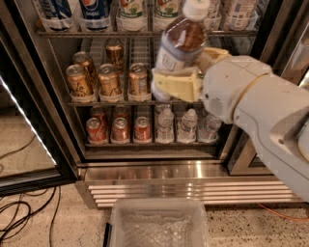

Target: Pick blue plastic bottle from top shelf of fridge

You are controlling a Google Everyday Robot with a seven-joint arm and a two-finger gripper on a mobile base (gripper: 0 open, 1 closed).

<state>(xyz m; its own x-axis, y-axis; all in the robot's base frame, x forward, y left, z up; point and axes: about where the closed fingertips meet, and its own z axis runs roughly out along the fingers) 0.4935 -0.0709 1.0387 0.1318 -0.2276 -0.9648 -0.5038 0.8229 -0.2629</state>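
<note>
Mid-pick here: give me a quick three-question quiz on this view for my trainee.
1. True or false: the gripper, out in front of the fridge, is shut on the blue plastic bottle, which is tilted.
2. What colour are the cans at the left of the lowest rack? A green; B red; C blue.
3. Fill in: the bottle's screw cap is ____.

Key: 1 true; 2 B; 3 white.
</note>
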